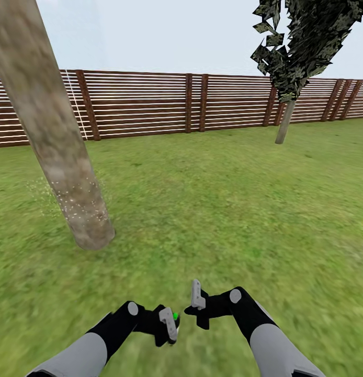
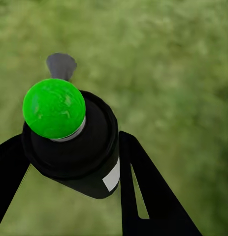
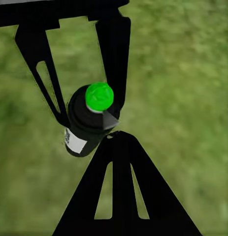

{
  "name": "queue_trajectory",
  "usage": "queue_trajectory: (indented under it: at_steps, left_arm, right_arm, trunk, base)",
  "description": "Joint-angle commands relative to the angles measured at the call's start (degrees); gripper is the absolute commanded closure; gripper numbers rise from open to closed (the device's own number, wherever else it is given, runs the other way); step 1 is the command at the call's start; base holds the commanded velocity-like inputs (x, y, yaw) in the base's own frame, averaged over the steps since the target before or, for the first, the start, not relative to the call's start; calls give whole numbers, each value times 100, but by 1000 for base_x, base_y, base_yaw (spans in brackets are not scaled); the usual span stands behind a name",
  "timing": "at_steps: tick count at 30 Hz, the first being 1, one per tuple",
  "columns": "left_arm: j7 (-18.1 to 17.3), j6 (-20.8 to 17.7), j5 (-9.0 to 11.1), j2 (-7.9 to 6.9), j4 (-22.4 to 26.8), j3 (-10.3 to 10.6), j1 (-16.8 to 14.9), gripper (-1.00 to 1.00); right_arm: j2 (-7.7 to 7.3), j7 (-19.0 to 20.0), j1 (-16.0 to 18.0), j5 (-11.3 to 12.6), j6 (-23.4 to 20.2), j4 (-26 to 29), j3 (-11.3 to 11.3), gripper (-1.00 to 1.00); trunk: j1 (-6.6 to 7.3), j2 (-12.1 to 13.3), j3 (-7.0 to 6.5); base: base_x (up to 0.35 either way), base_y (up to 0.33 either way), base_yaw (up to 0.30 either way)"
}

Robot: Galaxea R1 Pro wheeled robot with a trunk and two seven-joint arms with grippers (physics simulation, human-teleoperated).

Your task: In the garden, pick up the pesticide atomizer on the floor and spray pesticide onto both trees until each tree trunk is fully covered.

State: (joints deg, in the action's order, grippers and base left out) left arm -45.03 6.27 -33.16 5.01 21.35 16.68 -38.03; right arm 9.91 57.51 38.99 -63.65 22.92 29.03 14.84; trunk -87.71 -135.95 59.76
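The pesticide atomizer (image 1: 174, 317) is a black bottle (image 2: 74, 147) with a round green cap, and my left gripper (image 1: 170, 324) is shut on it low over the grass. In the right wrist view the atomizer (image 3: 86, 123) sits between the left fingers (image 3: 114, 59). My right gripper (image 1: 197, 296) hangs just to the right of it, its fingers pressed together (image 3: 118, 135) and holding nothing. A thick mottled tan-grey tree trunk (image 1: 50, 131) leans at the left ahead of the arms. White specks dot its lower part and the grass beside it.
Green lawn (image 1: 218, 209) stretches ahead to a brown slat fence (image 1: 150, 104). At the back right stands a thin-trunked tree (image 1: 284, 123) with dark hanging foliage.
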Motion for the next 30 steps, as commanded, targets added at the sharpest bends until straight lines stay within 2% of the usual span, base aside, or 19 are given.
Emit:
queue_trajectory:
  at_steps: [1,6,20,21,24,30]
  left_arm:
    - [20,58,6,1,7,2,-2,100]
    - [29,58,215,8,12,12,-2,100]
    - [29,58,248,100,0,3,-2,100]
    - [29,58,272,107,-4,3,-2,100]
    - [29,58,562,127,-15,9,-2,100]
    - [29,61,638,132,-15,11,-2,100]
  right_arm:
    - [9,25,4,-41,19,6,48,100]
    - [9,23,4,-42,19,0,53,100]
    - [9,23,4,-42,19,-3,54,100]
    - [9,22,4,-42,19,-3,54,100]
    - [9,23,4,-42,19,-3,54,100]
    - [9,21,4,-42,19,-3,54,100]
  trunk:
    - [1,-2,5]
    - [1,-2,5]
    - [1,-2,5]
    - [1,-2,5]
    - [1,-2,5]
    - [1,-2,5]
  base:
    - [0,0,0]
    - [0,0,0]
    - [0,0,0]
    - [0,0,0]
    - [0,0,0]
    - [0,0,0]
